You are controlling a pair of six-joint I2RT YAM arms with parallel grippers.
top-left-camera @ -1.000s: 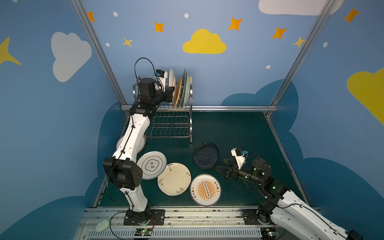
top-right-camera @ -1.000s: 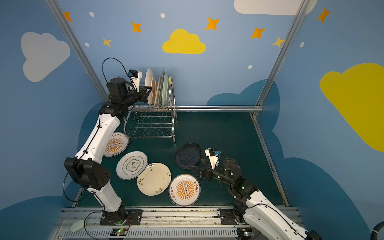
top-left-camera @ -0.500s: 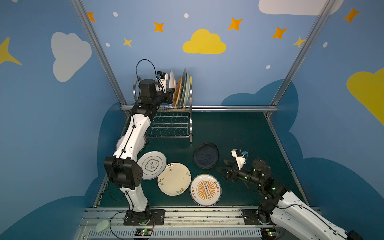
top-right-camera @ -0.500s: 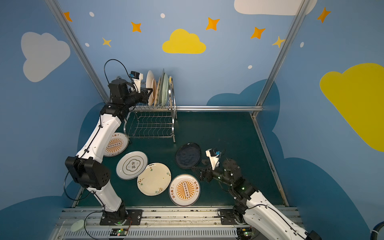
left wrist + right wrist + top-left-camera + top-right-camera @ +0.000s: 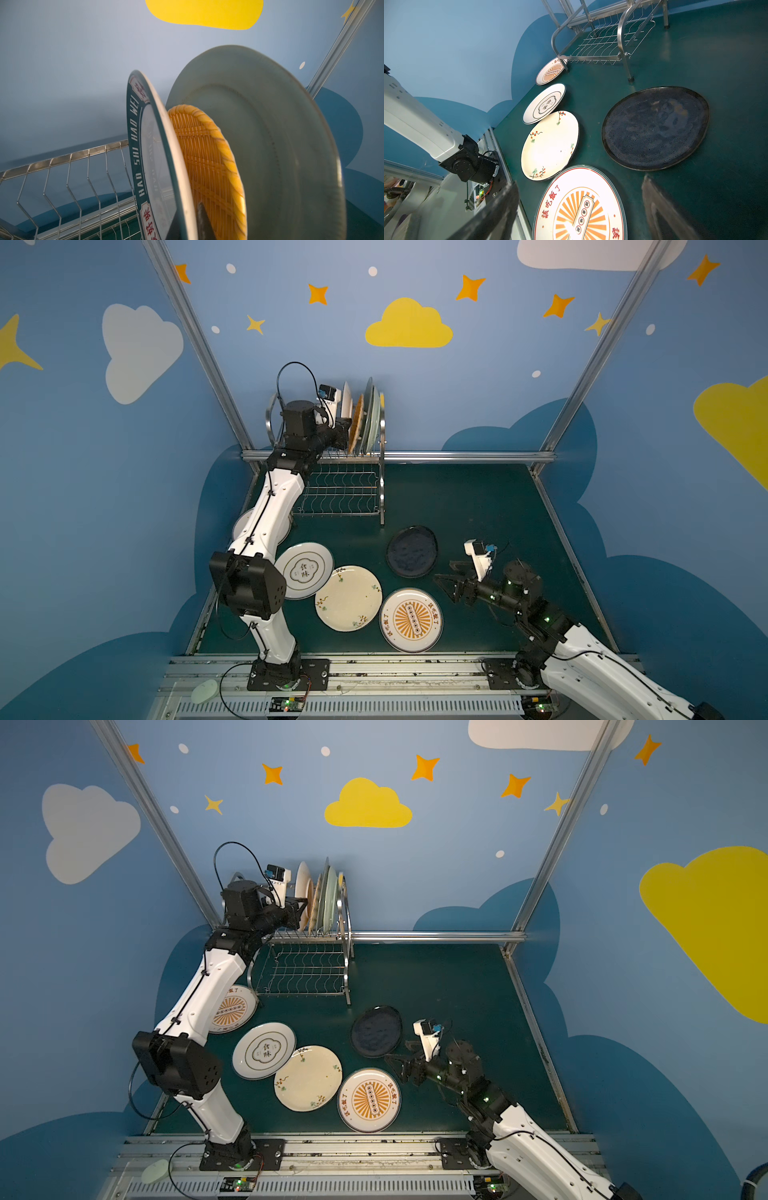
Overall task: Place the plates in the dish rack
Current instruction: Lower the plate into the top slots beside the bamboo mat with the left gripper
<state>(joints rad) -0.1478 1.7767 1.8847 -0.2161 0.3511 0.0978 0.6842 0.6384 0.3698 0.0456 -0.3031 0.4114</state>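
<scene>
Now | L-wrist cam only: L gripper (image 5: pixel 188 218) straddles teal-rimmed plate (image 5: pixel 153 166) rim, clamp unclear | R gripper (image 5: pixel 579 181) spread wide

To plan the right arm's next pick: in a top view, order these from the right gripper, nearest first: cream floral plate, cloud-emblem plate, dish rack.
1. cream floral plate, front middle.
2. cloud-emblem plate, farther left.
3. dish rack, back left.
</scene>
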